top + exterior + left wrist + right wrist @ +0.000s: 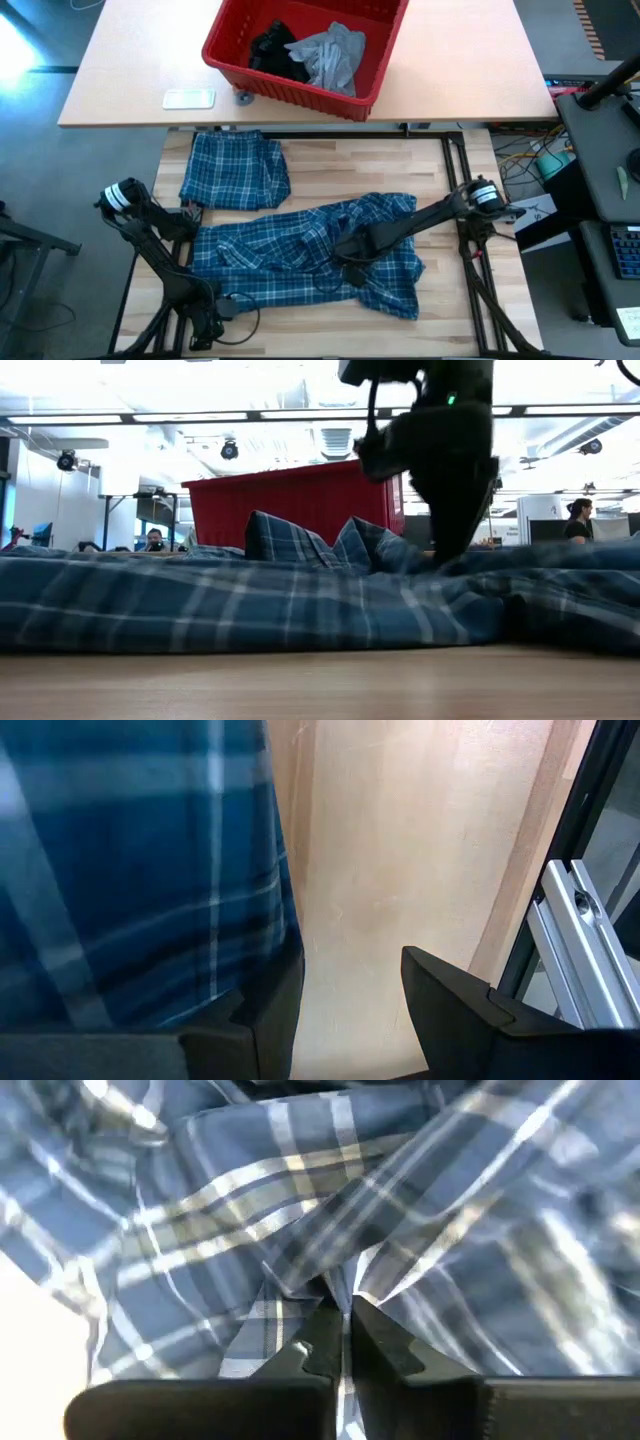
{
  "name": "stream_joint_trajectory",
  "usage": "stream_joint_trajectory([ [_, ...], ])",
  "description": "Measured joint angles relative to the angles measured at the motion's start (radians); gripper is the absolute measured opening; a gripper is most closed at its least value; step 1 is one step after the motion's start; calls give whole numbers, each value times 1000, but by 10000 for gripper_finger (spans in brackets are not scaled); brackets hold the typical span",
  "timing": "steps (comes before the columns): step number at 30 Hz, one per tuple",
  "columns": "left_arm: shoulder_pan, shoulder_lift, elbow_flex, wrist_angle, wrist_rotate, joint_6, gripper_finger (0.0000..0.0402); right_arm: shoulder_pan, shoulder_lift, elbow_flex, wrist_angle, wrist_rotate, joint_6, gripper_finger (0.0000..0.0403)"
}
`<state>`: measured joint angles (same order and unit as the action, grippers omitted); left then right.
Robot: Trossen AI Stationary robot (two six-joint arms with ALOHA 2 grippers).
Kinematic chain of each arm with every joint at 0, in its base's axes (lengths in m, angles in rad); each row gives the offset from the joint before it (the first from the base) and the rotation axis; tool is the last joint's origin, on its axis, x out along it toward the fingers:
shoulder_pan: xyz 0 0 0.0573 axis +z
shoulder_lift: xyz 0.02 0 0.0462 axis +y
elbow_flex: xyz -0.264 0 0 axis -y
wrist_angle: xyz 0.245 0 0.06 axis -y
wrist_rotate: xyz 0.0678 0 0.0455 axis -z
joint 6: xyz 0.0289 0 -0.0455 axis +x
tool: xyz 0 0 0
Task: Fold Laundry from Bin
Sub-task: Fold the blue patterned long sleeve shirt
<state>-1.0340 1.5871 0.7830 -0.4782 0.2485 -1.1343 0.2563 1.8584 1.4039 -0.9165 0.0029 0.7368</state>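
Note:
A blue-and-white plaid shirt (300,255) lies crumpled and spread across the wooden table. My right gripper (350,255) stands over its middle, pointing down and shut on the cloth. My left gripper (350,990) is open at the shirt's near left corner (215,300). Bare wood shows between its fingers, and the shirt's edge (285,920) lies beside one finger. The red bin (375,60) stands on the far table. It holds a light grey T-shirt (335,55) and a black garment (275,50). My right gripper pinches a raised fold of the plaid shirt (335,1285) between its two fingertips, near the garment's middle. The fingers come from above, pointing down. Creases run out from the pinch, and the rest of the shirt lies on the table.
A second plaid garment (235,170), folded, lies at the table's far left. A flat white object (188,98) rests on the far table, left of the bin. Dark frame rails (580,920) run along the table's edges. Bare wood shows near the front edge (320,680).

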Motion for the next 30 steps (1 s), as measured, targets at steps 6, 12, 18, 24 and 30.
stream_joint_trajectory([
  [6, -6, 0, 0, 10, -1, 0, 160, -2, -53, 24, -181, 52, -41, 9],
  [12, -19, 0, 0, 9, -3, -4, 160, -2, -34, -6, -141, 155, -84, 21],
  [18, -30, -2, 1, -40, 8, -32, 165, -7, -30, -4, -110, 110, -146, 98],
  [24, -30, 0, 63, -188, -3, -20, 200, 18, -54, 84, -237, 103, -95, 196],
  [30, -28, -1, 217, -353, -61, 27, 252, 82, -58, 127, -180, 128, 42, 248],
])
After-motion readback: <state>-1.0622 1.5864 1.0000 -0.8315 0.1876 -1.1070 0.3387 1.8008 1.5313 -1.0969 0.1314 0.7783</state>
